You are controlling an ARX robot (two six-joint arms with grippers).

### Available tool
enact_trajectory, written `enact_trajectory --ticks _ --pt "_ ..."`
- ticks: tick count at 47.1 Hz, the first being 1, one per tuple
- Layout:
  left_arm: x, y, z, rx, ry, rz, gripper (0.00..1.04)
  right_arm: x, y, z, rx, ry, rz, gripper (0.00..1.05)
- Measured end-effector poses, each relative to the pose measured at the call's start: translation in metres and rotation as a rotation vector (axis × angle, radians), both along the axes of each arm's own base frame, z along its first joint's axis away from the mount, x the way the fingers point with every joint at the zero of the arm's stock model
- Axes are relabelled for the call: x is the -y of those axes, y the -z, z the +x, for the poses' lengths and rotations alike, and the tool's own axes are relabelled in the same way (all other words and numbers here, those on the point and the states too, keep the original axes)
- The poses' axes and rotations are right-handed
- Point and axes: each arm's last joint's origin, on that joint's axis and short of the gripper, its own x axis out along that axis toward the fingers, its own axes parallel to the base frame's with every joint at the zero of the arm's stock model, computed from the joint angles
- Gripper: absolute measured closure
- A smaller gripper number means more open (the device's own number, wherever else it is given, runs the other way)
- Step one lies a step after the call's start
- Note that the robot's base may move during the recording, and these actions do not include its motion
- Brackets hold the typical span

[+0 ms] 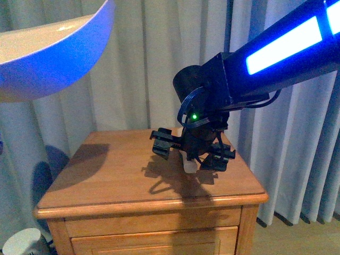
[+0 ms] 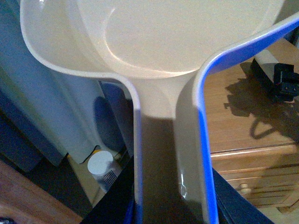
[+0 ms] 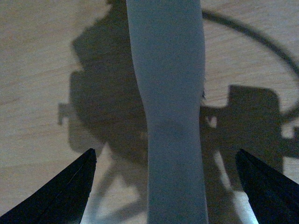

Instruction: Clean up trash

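Wooden nightstand (image 1: pixel 106 175) top, trash (image 1: pixel 189 166) lying on it right of centre.
Trash is a pale white piece between the right gripper (image 1: pixel 190 154) fingers, which are spread wide and not touching it. Left gripper (image 2: pixel 170 205) clamps the pale dustpan (image 2: pixel 154 37) handle, pan raised at left. Curtains (image 1: pixel 138 64) behind.

Dustpan (image 2: pixel 154 42): pale plastic, smooth, glossy, with soft highlights along the rim and handle.
Nightstand (image 1: pixel 122 175): wood with fine grain visible, smooth top with a satin lacquer sheen.
Curtains (image 1: pixel 149 64): cloth, matt, hanging in soft folds.
Right gripper (image 1: pixel 189 155): fingers (image 3: pixel 65 196) black, matt, plastic-looking.
Pale bar (image 3: pixel 168 116) between them: smooth, matt; material cannot be told.
Right arm casing (image 1: pixel 255 69): black, matt, hard.
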Motion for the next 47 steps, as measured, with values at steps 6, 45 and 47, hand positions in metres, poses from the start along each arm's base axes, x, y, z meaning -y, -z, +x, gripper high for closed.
enact_trajectory --ticks 6,45,47 --pt "0.0 0.0 0.0 0.0 0.0 0.0 0.79 -0.002 0.01 0.003 -0.02 0.006 0.004 0.16" --pt "0.0 0.0 0.0 0.0 -0.001 0.0 0.79 0.011 0.015 -0.018 0.035 -0.029 -0.01 0.87" --pt "0.0 0.0 0.0 0.0 0.0 0.0 0.79 0.014 0.009 -0.02 0.055 -0.032 -0.012 0.87"
